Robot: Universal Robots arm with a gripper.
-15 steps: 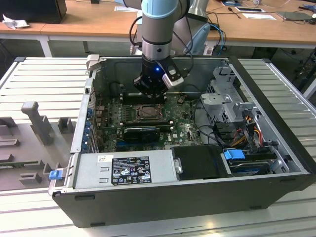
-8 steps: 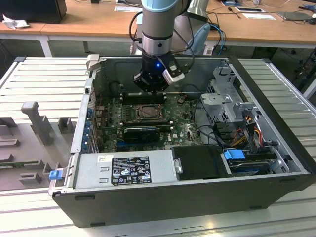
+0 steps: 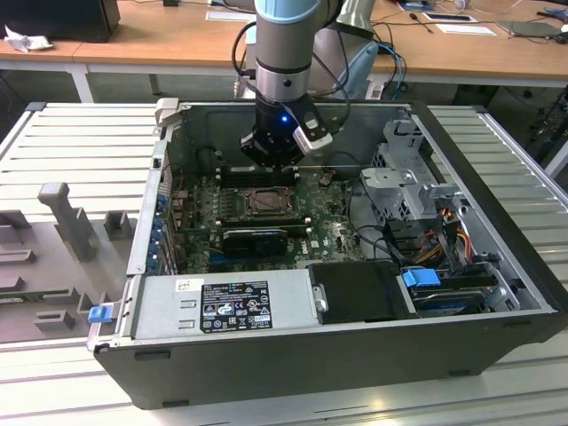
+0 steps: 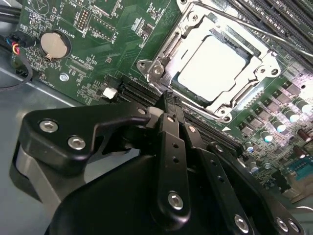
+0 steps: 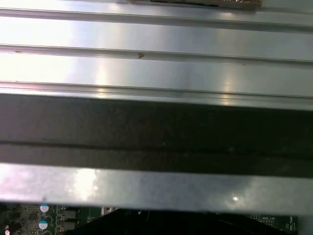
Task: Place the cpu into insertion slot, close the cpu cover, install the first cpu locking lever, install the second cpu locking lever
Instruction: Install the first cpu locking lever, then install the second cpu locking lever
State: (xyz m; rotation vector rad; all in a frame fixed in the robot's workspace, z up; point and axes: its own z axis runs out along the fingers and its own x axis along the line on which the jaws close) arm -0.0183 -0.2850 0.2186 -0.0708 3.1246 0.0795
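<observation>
The cpu (image 4: 215, 66), a pale square chip, lies in the insertion slot (image 3: 266, 202) on the green board. The cpu cover (image 4: 159, 56), a silver frame with a window, lies flat over the chip's edges. A thin metal lever rod (image 4: 274, 34) runs along one side of the socket. In the second wrist view my gripper (image 4: 167, 98) is shut with nothing between its black fingers (image 4: 171, 147), and its tip hovers at one edge of the socket. In the exterior view the gripper (image 3: 271, 161) hangs inside the open computer case, just behind the socket.
Long black memory slots (image 4: 274, 14) flank the socket. A coin battery (image 4: 55, 44) sits on the board, and a long black card (image 3: 256, 238) lies in front of the socket. The power supply (image 3: 226, 302), drive cage (image 3: 408, 177) and case walls (image 5: 156, 127) close in.
</observation>
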